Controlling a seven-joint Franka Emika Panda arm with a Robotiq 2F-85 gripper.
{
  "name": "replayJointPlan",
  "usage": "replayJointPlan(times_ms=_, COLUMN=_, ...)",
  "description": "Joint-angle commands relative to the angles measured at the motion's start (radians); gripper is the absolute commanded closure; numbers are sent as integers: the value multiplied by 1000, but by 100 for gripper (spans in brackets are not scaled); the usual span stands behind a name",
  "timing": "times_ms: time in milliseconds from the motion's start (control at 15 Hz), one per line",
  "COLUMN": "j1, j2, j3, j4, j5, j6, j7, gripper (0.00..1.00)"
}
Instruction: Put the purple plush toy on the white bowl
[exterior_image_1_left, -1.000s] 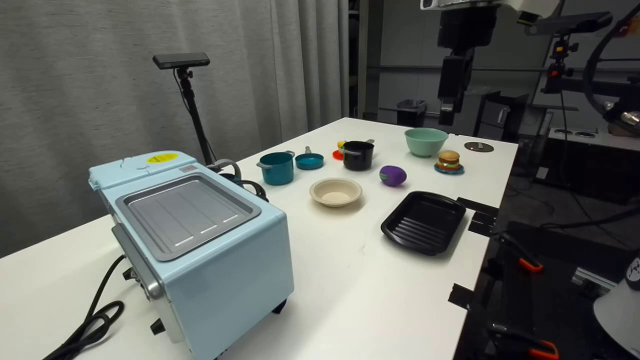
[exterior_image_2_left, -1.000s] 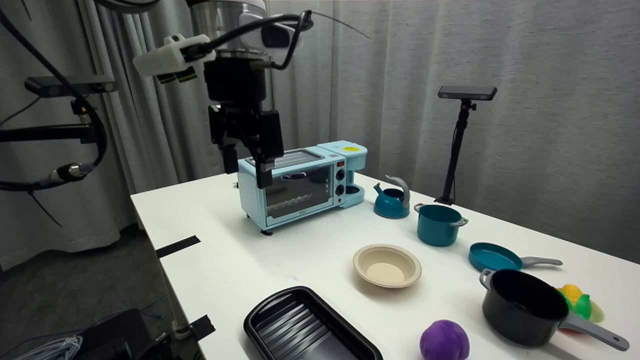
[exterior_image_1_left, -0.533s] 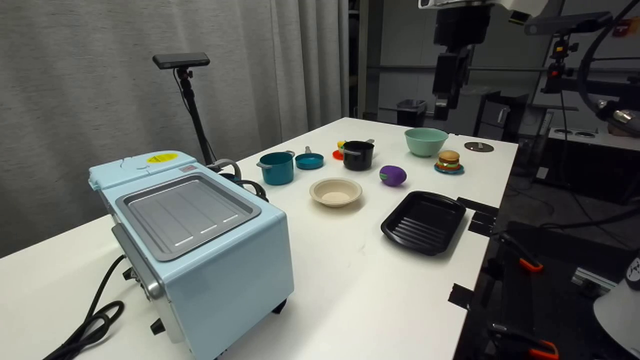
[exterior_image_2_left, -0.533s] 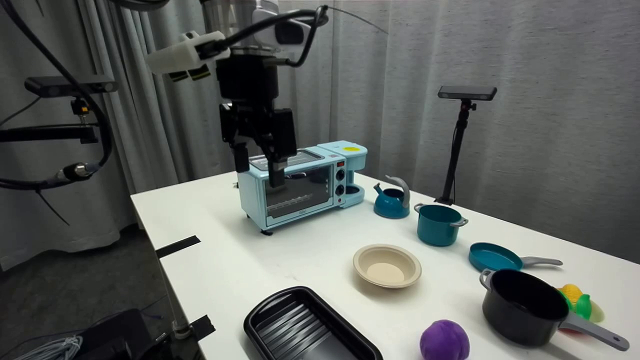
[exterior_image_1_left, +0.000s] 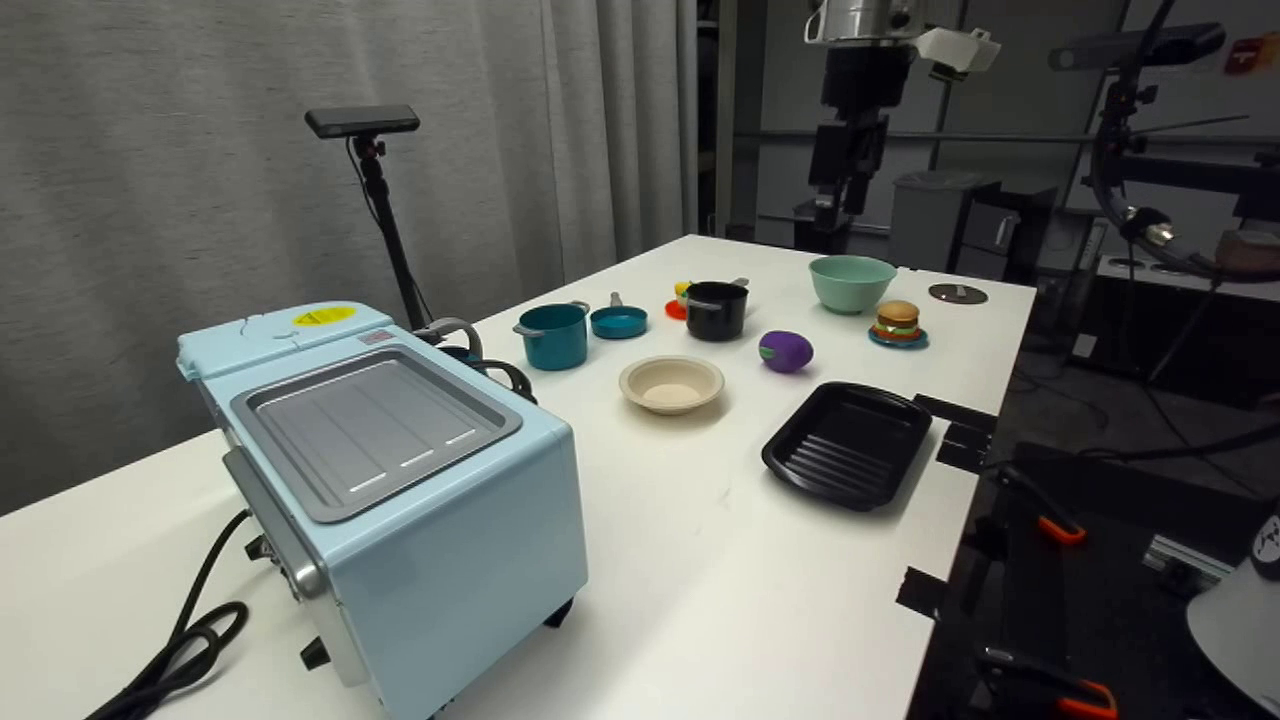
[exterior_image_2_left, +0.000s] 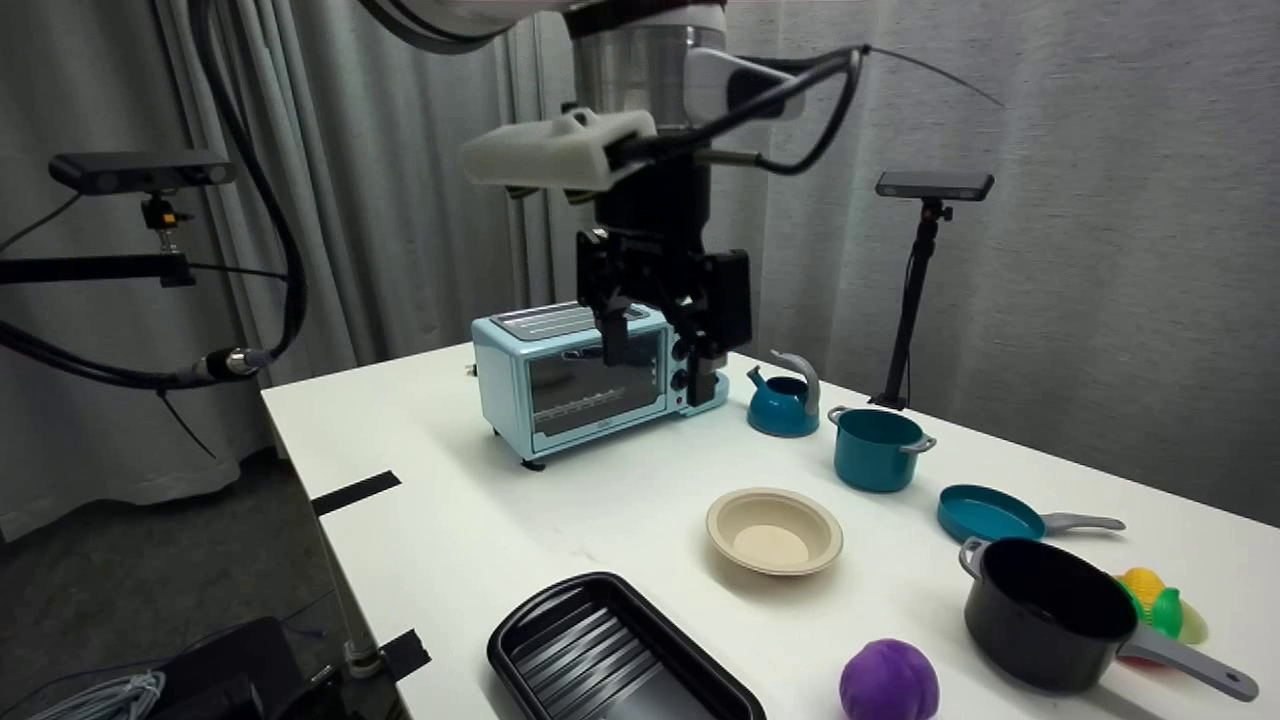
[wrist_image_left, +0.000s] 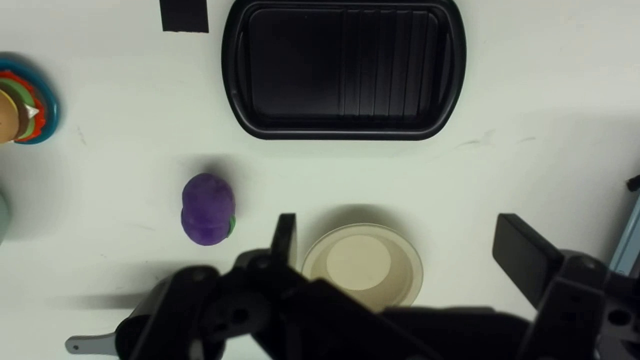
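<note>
The purple plush toy, a rounded lump with a small green patch, lies on the white table in both exterior views (exterior_image_1_left: 787, 352) (exterior_image_2_left: 889, 681). It also shows in the wrist view (wrist_image_left: 207, 209), left of the jaws. The white bowl, a shallow cream dish, stands near it in both exterior views (exterior_image_1_left: 671, 386) (exterior_image_2_left: 775, 535). It is empty. In the wrist view the bowl (wrist_image_left: 359, 262) shows between the fingers, partly hidden by them. My gripper (wrist_image_left: 398, 240) is open and empty, high above the table in both exterior views (exterior_image_1_left: 840, 205) (exterior_image_2_left: 660, 368), touching neither.
A black tray (exterior_image_1_left: 848, 445) lies near the toy. A black pot (exterior_image_2_left: 1050, 615), teal pan (exterior_image_2_left: 990, 515), teal pot (exterior_image_2_left: 876, 452) and kettle (exterior_image_2_left: 783, 405) stand beyond the bowl. A light blue oven (exterior_image_1_left: 470, 560), a pale green bowl (exterior_image_1_left: 851, 284) and a toy burger (exterior_image_1_left: 897, 322) also stand there.
My gripper has moved over the table, rightward in an exterior view and leftward in another, staying high and open. The toy and the bowl have not moved.
</note>
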Motion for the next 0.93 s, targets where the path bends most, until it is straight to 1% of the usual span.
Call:
replayJointPlan(times_ms=0, j1=-28, j2=182, j3=-32, j4=103, j5=8, j6=74, j7=-52, gripper=0)
replayJointPlan(times_ms=267, j1=-53, j2=353, j3=-48, j4=159, j5=33, j6=205, j7=-65, gripper=0)
replayJointPlan(times_ms=533, j1=-78, j2=523, j3=-39, j4=226, j5=54, j6=303, j7=-55, gripper=0)
replayJointPlan(times_ms=667, j1=-78, j2=594, j3=-27, j4=238, j5=37, j6=364, j7=-23, gripper=0)
replayJointPlan(times_ms=867, j1=-81, j2=691, j3=-27, j4=275, j5=15, j6=424, j7=0, gripper=0)
